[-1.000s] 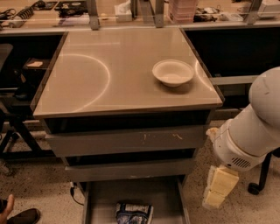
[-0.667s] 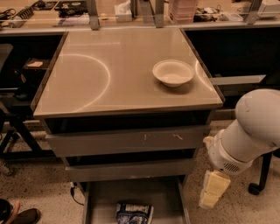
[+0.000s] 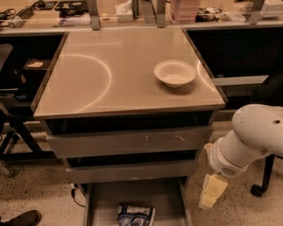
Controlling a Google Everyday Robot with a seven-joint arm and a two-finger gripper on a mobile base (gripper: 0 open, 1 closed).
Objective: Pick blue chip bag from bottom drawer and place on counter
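Observation:
The blue chip bag (image 3: 135, 215) lies on the floor of the open bottom drawer (image 3: 116, 193), near the frame's lower edge; its lower part is cut off. The counter (image 3: 101, 75) is the glossy beige top above it. My gripper (image 3: 211, 192) hangs at the end of the white arm (image 3: 247, 141), to the right of the drawer's right wall and a little above and to the right of the bag. It holds nothing that I can see.
A white bowl (image 3: 174, 73) stands on the counter's right side. A taller grey drawer with a scratched front (image 3: 132, 141) is shut above the bottom one. A cluttered workbench (image 3: 132, 11) runs behind. A shoe (image 3: 20, 218) is at the lower left, a chair wheel (image 3: 257, 190) at the right.
The arm and gripper have moved a little to the left, closer to the drawer's right side. The bag, bowl and drawers have not moved.

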